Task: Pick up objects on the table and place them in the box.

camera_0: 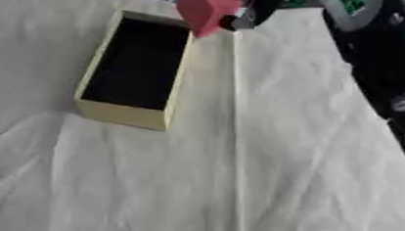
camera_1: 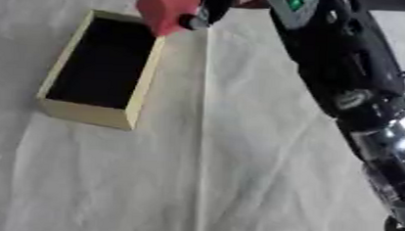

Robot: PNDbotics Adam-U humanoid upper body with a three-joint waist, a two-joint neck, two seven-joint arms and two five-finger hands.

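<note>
Near: bare, wrinkled white cloth over the table [camera_0: 237, 187], nothing else on it. Mid: open pale-yellow cardboard box w/ dark inside [camera_0: 124, 115], looks empty. R arm runs up the right side. Far: right hand [camera_0: 255, 13], fingers pinched on a red block-shaped object [camera_0: 206, 10], held just over the box's far right corner. Block looks stiff, light, prob not fragile; side-face pinch suits it. L hand not showing.
</note>
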